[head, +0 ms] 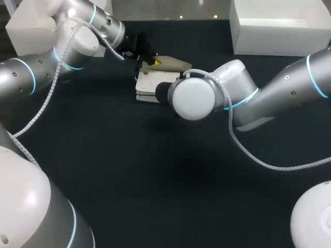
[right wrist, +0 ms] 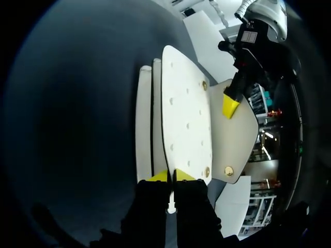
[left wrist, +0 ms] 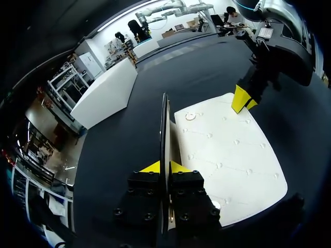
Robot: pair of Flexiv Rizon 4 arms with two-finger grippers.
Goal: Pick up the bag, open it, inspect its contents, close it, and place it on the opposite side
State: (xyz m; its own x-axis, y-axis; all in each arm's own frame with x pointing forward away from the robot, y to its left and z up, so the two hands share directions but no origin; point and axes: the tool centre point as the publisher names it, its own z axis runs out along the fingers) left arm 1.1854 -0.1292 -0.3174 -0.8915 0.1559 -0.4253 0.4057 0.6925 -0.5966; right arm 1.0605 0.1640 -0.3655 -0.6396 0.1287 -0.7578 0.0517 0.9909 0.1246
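Note:
A flat white bag [head: 151, 82] with snap studs lies on the dark table, toward the back centre. My left gripper [head: 155, 62] is at its far side and, in the left wrist view, the left gripper [left wrist: 164, 167] is shut on the thin edge of the bag's flap [left wrist: 165, 124], which stands edge-on. The bag's white panel [left wrist: 227, 155] spreads out beside it. My right gripper [right wrist: 170, 176] is shut on the near edge of the bag's front panel [right wrist: 183, 113]; in the head view its wrist hides it. The opened flap [right wrist: 235, 139] shows beyond, with the left arm's yellow tip [right wrist: 230, 106] on it.
A white box [head: 279, 23] stands at the back right and another white block [head: 28, 26] at the back left. My right arm's wrist [head: 192, 98] hangs over the bag's near right corner. Bare dark table [head: 155, 175] spreads toward the front.

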